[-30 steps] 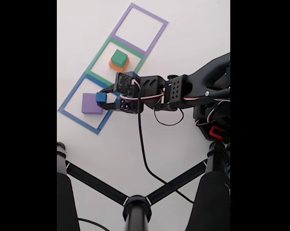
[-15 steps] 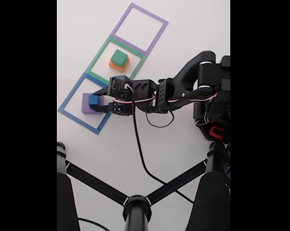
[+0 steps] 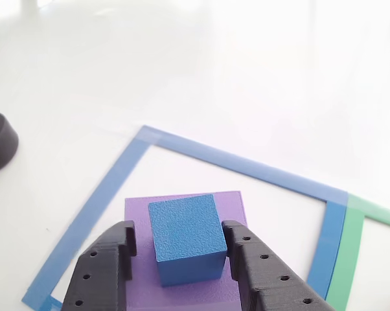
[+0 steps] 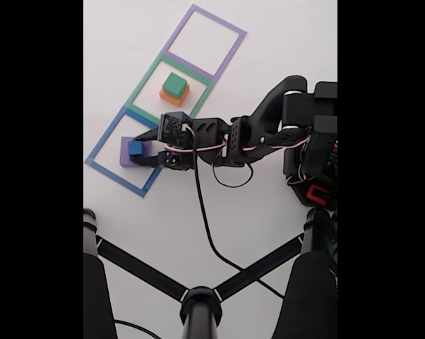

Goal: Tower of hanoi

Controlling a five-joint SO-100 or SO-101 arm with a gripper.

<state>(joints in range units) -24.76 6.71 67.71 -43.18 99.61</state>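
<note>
Blue cube (image 3: 185, 236) down on purple block (image 3: 138, 214) inside blue tape outline (image 3: 240, 165), claw (image 3: 177, 249) flanking it, barely parted, grip uncertain; placing step, release and lift likely next.

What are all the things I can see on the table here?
blue cube: one, blue, on the purple block, between the gripper fingers
purple block: one, purple, flat, inside the blue tape square
green block: one, green, on the orange block
orange block: one, orange, inside the green tape square
tape squares: three in a row, blue, green, purple; the purple one holds no block
black stand: one, black, lower part of the fixed view
cable: one, black, running down from the arm
gripper: one, black, a finger on each side of the blue cube
</note>
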